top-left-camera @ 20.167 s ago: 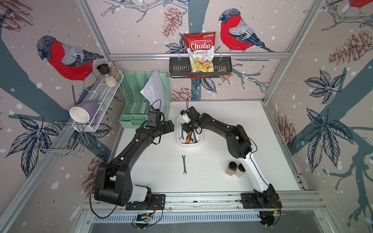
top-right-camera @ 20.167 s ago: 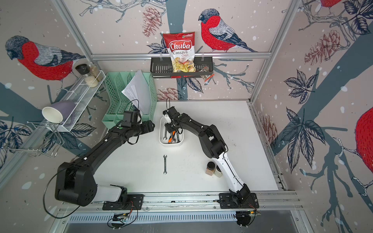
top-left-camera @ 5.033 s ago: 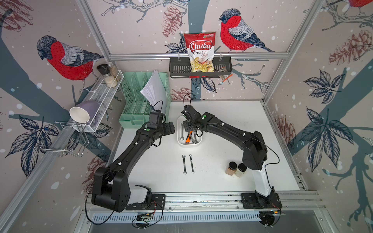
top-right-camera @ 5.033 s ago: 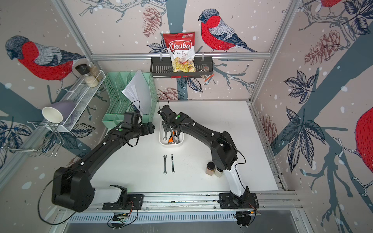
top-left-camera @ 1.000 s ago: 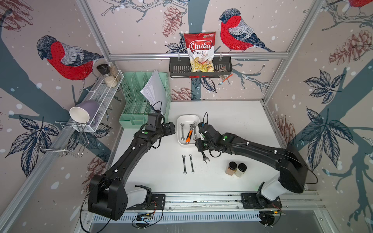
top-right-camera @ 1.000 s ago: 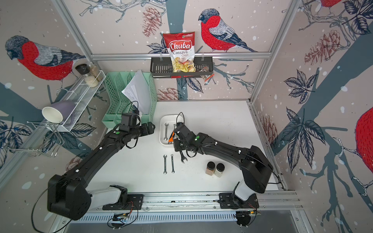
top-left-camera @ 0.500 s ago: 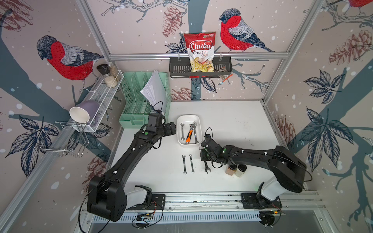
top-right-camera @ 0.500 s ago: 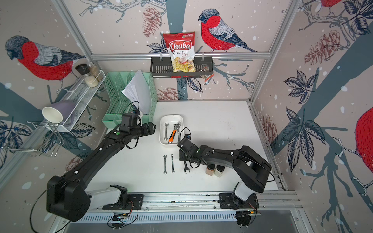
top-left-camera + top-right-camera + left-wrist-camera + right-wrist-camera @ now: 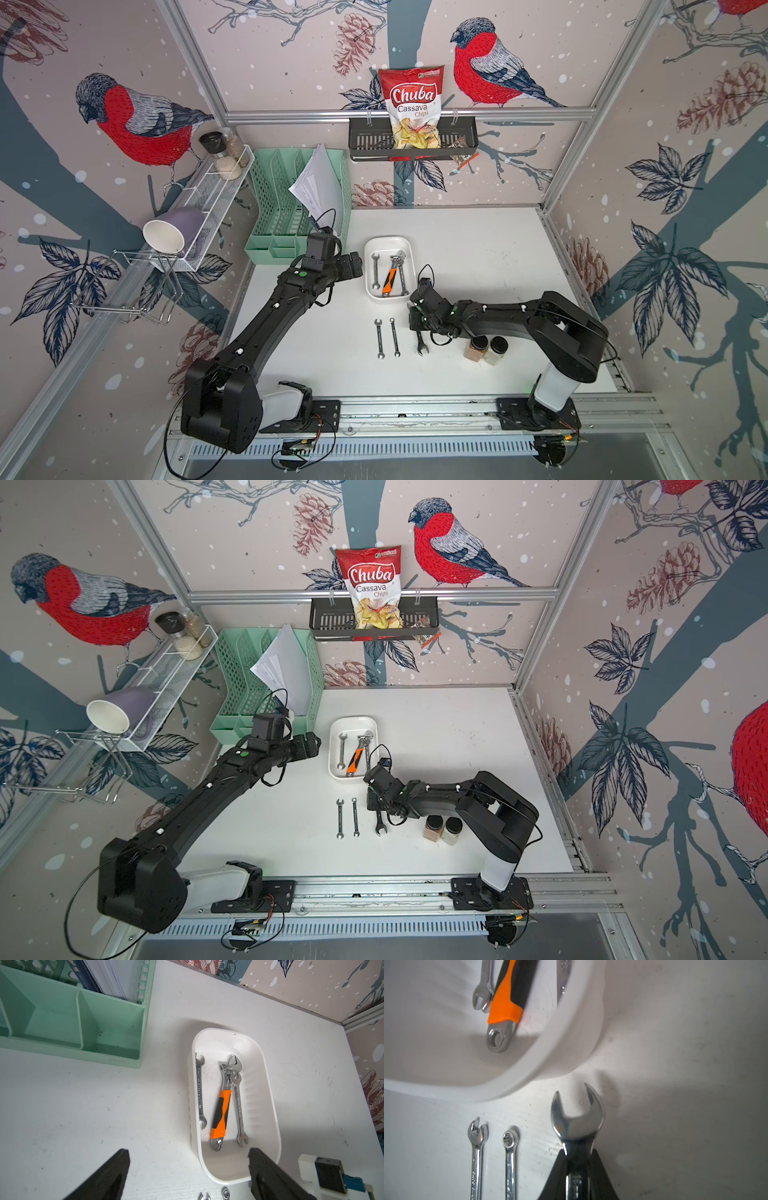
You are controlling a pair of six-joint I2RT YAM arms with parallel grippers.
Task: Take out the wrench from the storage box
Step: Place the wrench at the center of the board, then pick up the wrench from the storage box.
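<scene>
- Filling the bottom of the enclosure, a white desk shows faint scuffs. Walls papered with red-breasted birds, pine cones and leaves close it in on three sides.
- Back wall: a black slotted basket hangs on a rail and holds a chips bag.
- Left side: a mint-green file organizer holds papers. Beside it, a white wire shelf carries a mug tipped on its side.
- Mid-desk stands the storage box, a shallow white tub with rounded corners and a thick rim. Inside, an adjustable wrench with an orange-and-black handle lies between two open-ended ones.
- The wrench is bright steel with an open-ended head. It is outside the box, just off its near end, between two slimmer wrenches lying parallel on the desk and two jars.
- The right fingers pinch the wrench's shank. Whether it touches the desk cannot be told.
- The left fingers are spread wide and empty, at the box's left side.
</scene>
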